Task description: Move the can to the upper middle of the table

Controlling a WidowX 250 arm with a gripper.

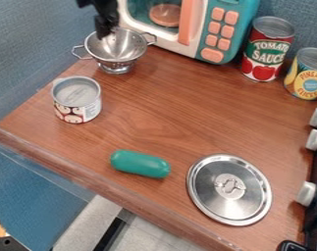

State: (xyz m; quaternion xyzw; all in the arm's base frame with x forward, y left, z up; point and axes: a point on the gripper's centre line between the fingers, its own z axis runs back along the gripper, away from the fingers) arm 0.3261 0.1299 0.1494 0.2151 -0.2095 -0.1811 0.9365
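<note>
At ten o'clock on the brown wooden table (pixel 167 105) stands the short, round metal can (pixel 77 100) with its red-and-white label. I see my black two-finger gripper (pixel 106 32) over the silver metal colander (pixel 115 58) at eleven; I cannot tell whether its jaws are open or closed. A green, rounded cylinder (pixel 140 163) lies toward six, a round silver lid (pixel 213 203) at five.

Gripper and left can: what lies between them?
In the camera view, the colander lies between the gripper and the left can.
</note>
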